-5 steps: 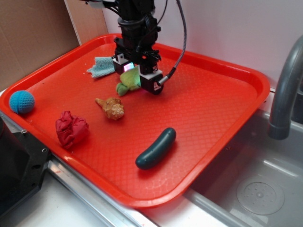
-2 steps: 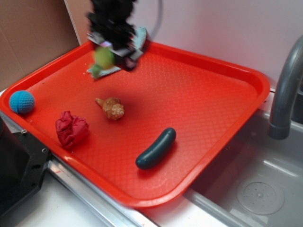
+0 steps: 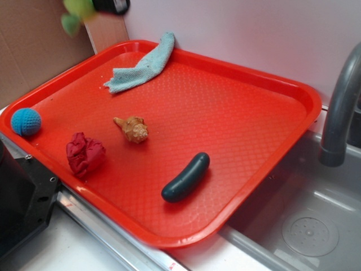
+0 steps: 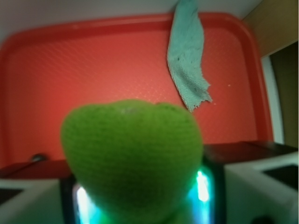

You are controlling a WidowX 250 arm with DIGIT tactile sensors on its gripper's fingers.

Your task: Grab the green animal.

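A: Big red tray (image 3: 271,84) below, cloth (image 3: 141,68) draped at its far rim, cucumber toy (image 3: 185,177) near the front edge.

B: And the green animal (image 4: 133,158)?

A: Clamped between the hand (image 4: 140,205) pads, filling the wrist view, hanging well clear above the tray's far-left corner.

B: No reach left, then; just hold

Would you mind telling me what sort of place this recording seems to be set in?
Probably a toy kitchen sink area: a grey faucet over a plastic sink basin with a drain, and a red tray beside it.
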